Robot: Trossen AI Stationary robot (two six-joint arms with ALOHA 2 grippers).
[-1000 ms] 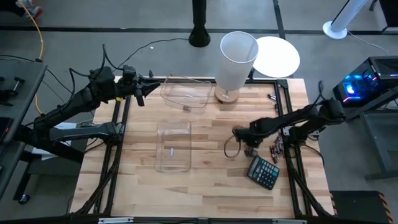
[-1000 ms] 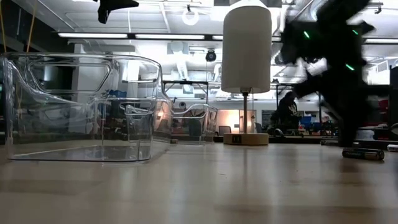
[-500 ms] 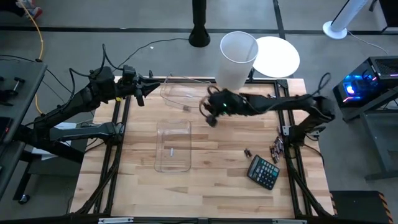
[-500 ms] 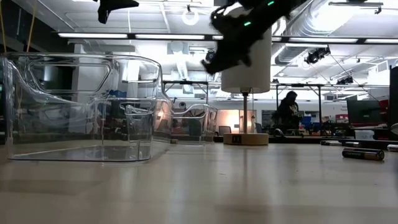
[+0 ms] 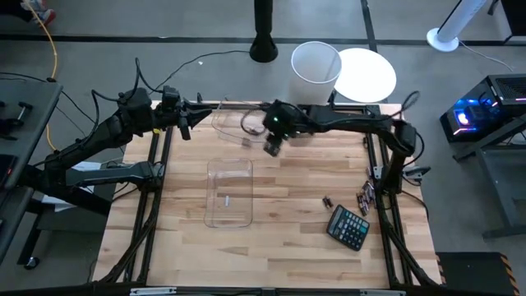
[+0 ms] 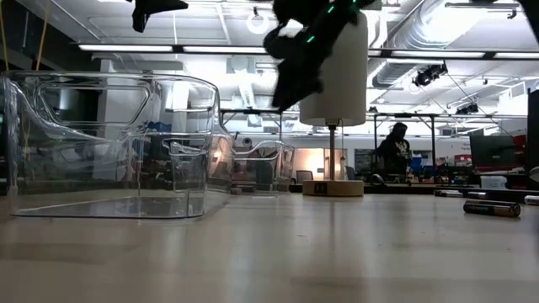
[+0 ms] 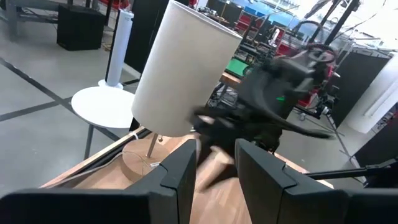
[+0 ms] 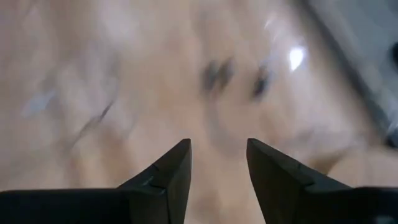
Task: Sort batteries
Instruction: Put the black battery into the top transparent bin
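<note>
Right hand hovers beside the far bin, fingers apart and empty. Left hand, fingers apart and empty, waits off the table's far-left corner. Judged: the drop into that bin is already made.

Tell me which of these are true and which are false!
1. The calculator sits inside a clear bin. False: it lies on the bare table, outside both bins.
2. The right gripper is up beside the far clear bin. True.
3. A battery lies in the near clear bin. True.
4. The left gripper hangs over the loose batteries. False: it waits at the table's far left corner, and those batteries lie by the right edge, next to the calculator.
5. The right gripper's jaws are squeezed shut. False: the right wrist view shows them apart.
</note>
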